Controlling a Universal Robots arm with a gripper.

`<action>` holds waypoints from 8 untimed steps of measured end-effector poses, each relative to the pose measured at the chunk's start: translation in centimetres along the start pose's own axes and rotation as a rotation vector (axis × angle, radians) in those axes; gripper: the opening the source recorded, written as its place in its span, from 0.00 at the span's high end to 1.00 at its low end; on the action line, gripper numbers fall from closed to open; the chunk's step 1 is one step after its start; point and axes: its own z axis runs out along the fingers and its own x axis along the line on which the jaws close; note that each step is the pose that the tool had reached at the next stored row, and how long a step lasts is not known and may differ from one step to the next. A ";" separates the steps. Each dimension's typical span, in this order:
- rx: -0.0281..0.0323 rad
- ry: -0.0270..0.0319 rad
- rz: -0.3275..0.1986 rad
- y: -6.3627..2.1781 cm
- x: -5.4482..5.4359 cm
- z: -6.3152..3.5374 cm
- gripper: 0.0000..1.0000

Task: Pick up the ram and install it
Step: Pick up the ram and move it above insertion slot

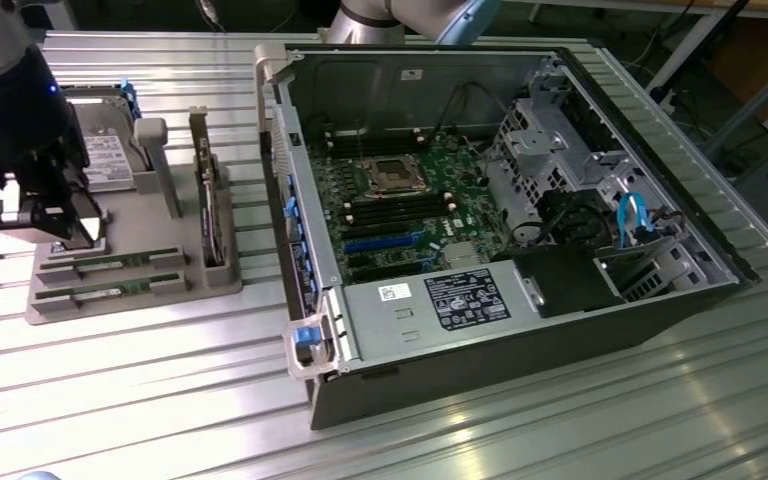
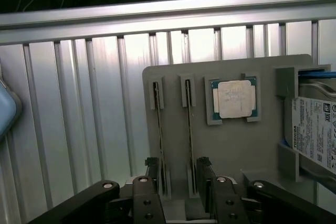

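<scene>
Sprawling across the ribbed tabletop [image 1: 117, 400], an open computer case [image 1: 491, 360] lies just beside the grey holder [image 1: 211, 280], its motherboard facing up. A labelled hard drive [image 2: 315, 129] stands in a bracket at one end of the holder. Over the holder's opposite end hovers the robot's black hand [image 2: 178, 167], its fingers [image 2: 205, 174] spread apart and gripping nothing. The ram [image 2: 190, 129] stands on edge in a holder slot in the gap between the fingers, and whether either touches it cannot be told. A second stick [image 2: 159, 129] occupies the neighbouring slot, close beside the other finger. The small silver processor [image 2: 234, 98] rests in a holder recess between the sticks and the drive. The ram looks light, thin and stiff, but easily damaged. A squeeze across its two flat faces near the middle of the raised edge should keep it square. The close neighbour leaves little room for a finger to pass, and which stick is meant cannot be told for certain.
</scene>
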 end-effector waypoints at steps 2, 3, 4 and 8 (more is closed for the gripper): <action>0.0001 0.0000 0.000 0.02 0.0 0.39 0.58; 0.0000 0.0000 0.000 0.03 0.0 0.60 0.58; 0.0000 -0.0001 0.000 0.07 0.0 1.64 0.58; 0.0000 0.0000 0.000 0.11 0.2 3.00 0.58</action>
